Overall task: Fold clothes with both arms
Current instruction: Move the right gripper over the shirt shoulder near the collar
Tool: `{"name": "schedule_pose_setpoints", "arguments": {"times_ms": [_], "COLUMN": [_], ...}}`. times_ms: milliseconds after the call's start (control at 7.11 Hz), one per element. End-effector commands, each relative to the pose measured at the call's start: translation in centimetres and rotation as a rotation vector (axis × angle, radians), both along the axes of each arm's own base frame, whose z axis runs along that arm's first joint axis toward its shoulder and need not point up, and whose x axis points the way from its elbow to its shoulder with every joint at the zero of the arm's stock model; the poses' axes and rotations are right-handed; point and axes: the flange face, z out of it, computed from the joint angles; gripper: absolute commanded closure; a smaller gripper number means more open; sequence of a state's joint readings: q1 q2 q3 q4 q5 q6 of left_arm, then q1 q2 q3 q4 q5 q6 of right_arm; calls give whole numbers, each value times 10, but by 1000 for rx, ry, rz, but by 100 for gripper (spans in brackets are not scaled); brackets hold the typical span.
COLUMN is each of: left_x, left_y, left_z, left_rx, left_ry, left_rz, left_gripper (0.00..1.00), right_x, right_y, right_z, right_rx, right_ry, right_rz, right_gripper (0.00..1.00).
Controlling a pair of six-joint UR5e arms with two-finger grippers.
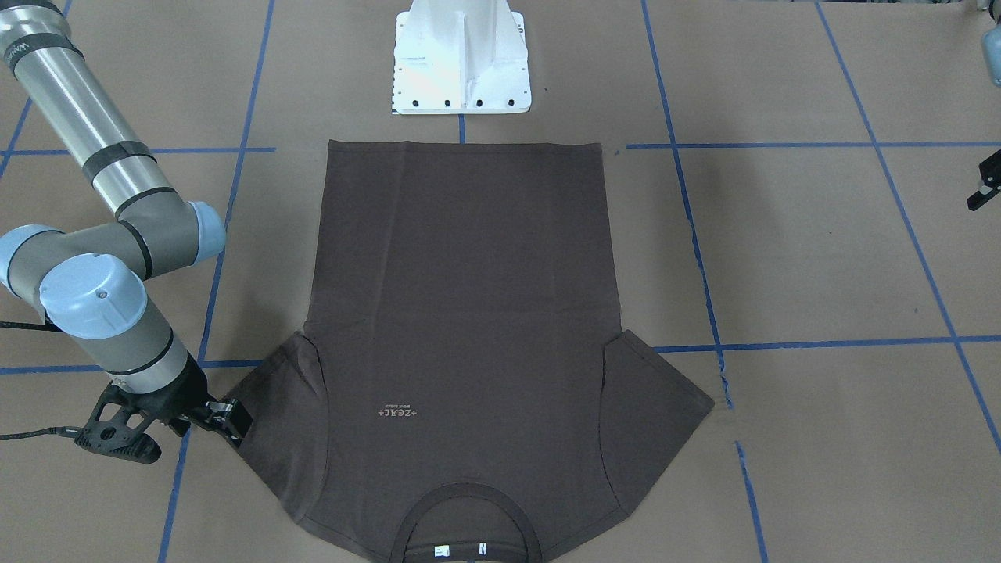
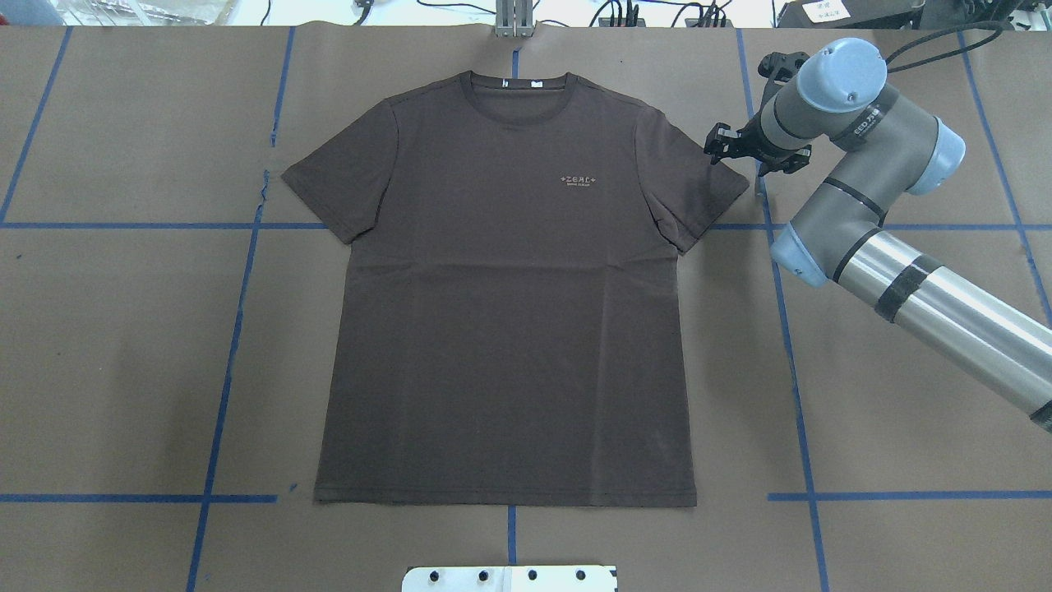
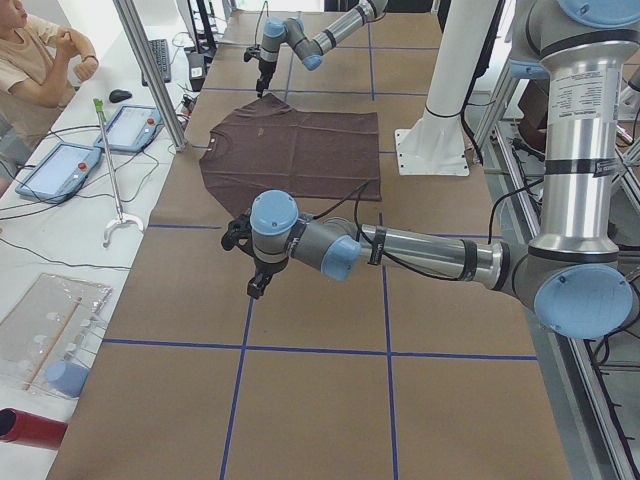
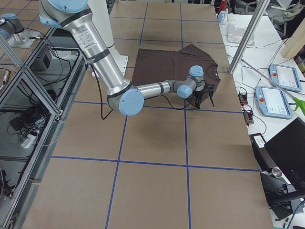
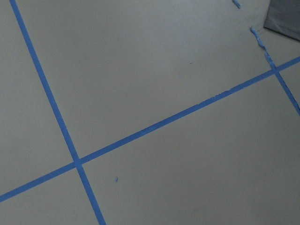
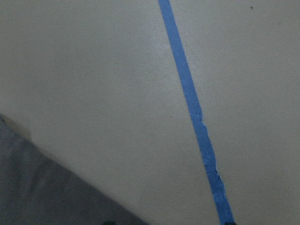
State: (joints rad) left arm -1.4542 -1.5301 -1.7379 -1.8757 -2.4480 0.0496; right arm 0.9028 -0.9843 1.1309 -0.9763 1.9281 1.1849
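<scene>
The dark grey-brown T-shirt (image 2: 501,312) lies flat and face up on the brown table, with its collar (image 2: 516,82) on the far side and its hem towards the robot base. It also shows in the front-facing view (image 1: 461,313). My right gripper (image 2: 754,156) points down just outside the tip of the shirt's right-hand sleeve (image 2: 699,185). Its jaws stand apart and hold nothing, and the sleeve edge (image 6: 42,192) shows in the right wrist view. My left gripper (image 3: 258,285) hangs over bare table well off the shirt's other side. Only a black bit of the left gripper (image 1: 984,188) shows at the front-facing view's edge, and I cannot tell its state.
The white pedestal base (image 1: 461,62) stands just behind the hem. Blue tape lines (image 2: 238,329) grid the brown table cover. A metal post (image 3: 150,70), tablets (image 3: 60,165) and a seated person (image 3: 35,55) are along the far table edge.
</scene>
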Motion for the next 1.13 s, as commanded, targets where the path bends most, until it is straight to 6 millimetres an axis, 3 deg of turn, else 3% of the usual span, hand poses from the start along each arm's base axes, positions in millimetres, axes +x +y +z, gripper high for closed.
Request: {"name": "schedule_pose_setpoints", "arguments": {"times_ms": [0, 563, 985], "left_x": [1, 1, 1], "left_y": [0, 1, 1], "left_z": [-2, -8, -11], "left_rx": [-1, 10, 15], "left_ry": [11, 13, 14], "left_rz": [5, 4, 3], "left_gripper": [0, 0, 0], "right_x": [1, 12, 1], "right_y": [3, 15, 21], "right_z": [-1, 6, 7], "right_rx": [-1, 5, 4], "right_ry": [-6, -10, -7], "right_rz": [0, 1, -13], "right_gripper": [45, 44, 45]}}
